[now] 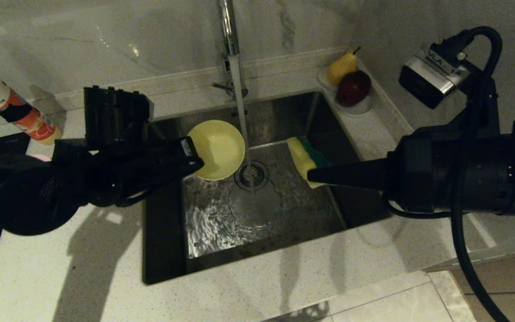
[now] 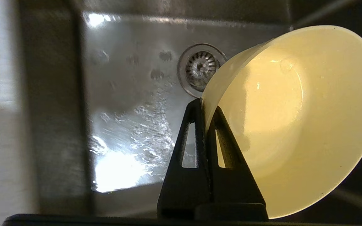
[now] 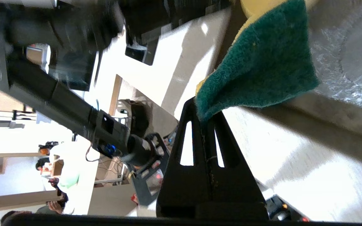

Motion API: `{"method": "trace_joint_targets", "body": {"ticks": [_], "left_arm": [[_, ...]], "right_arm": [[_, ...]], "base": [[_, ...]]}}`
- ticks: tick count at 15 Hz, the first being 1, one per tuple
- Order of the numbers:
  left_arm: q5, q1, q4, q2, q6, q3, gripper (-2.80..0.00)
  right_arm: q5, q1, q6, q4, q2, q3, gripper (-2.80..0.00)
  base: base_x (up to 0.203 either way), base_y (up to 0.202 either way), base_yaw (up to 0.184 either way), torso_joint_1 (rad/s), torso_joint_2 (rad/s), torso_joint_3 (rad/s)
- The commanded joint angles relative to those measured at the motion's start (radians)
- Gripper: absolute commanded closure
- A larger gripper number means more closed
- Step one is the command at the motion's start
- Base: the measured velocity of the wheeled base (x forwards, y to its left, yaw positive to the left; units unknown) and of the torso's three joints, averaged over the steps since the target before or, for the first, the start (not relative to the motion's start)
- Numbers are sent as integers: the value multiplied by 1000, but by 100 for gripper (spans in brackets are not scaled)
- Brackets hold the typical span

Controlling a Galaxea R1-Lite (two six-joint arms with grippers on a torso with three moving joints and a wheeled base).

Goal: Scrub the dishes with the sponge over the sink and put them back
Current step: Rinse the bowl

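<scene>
Yellow bowl (image 1: 217,150) pinched by its rim in left hand (image 1: 191,156), tilted over the sink (image 1: 163,250) just beside the running water. Sponge (image 1: 306,158) clenched by one corner in right hand (image 1: 315,176), apart from the bowl. Scrubbing apparently about to start: next, probably bring the two together. Free room over the drain (image 1: 251,175); faucet (image 1: 228,27) close behind, basin walls either side.
</scene>
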Motion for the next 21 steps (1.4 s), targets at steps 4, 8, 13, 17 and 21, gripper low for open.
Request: {"method": "trace_joint_targets", "body": {"ticks": [4,8,13,17,21], "left_arm": [[-79,-1,249,195,-182,-298,0],[-84,-1,241,246,-221,-342,0],[-83,-1,250,232,-237,-328,0],[-82,-1,252,211,-238,-318,0],[-82,-3,253,194,-238,-303,0]], "right_arm": [[4,-36,0,-1,-107,103,0],[6,-61,-1,-4,-116,128,0],[18,-61,-4,-31,-119,130,0],[18,-61,-4,-29,-133,127,0],[15,-61,-1,-28,-157,117,0]], "base": [[0,0,0,0,0,0],[0,0,0,0,0,0],[0,0,0,0,0,0],[0,0,0,0,0,0],[0,0,0,0,0,0]]}}
